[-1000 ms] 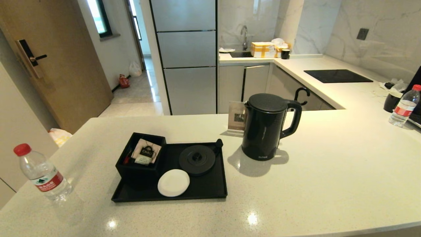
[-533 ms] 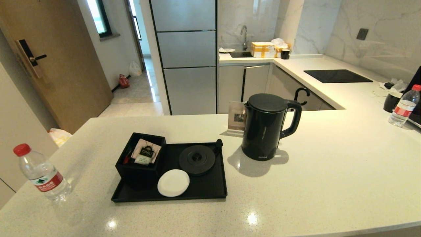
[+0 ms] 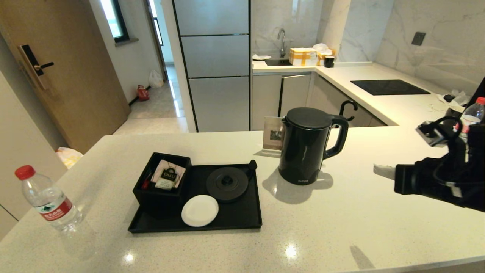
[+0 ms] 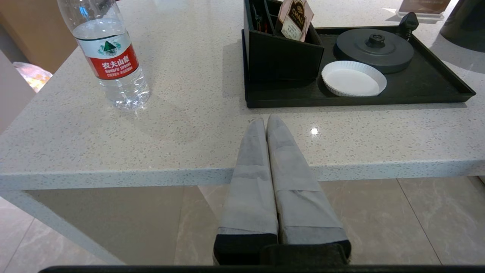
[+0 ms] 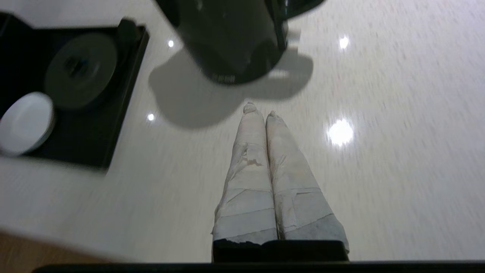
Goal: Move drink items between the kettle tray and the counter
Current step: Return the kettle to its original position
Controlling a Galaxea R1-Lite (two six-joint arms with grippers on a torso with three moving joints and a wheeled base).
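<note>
The tall black kettle [image 3: 308, 146] [image 5: 227, 38] stands on the beige counter [image 3: 360, 212], just right of the flat black tray [image 3: 242, 218] [image 4: 424, 87]. A clear water bottle [image 3: 47, 201] [image 4: 110, 57] with red cap and label stands on the counter at the far left. My right gripper [image 3: 380, 170] [image 5: 260, 110] hovers shut and empty above the counter, right of the kettle and pointing toward it. My left gripper [image 4: 266, 122] is shut and empty at the counter's near edge, in front of the tray; it does not show in the head view.
On the tray sit a black square box [image 3: 163, 178] with tea sachets, a round kettle base [image 3: 227, 184] and a white coaster [image 3: 199, 210]. A card stand [image 3: 273, 136] is behind the kettle. A second bottle [image 3: 470, 113] and a black hob panel [image 3: 388, 87] lie far right.
My right arm has come into the head view from the right, reaching toward the kettle. The kettle, bottle and tray have not moved.
</note>
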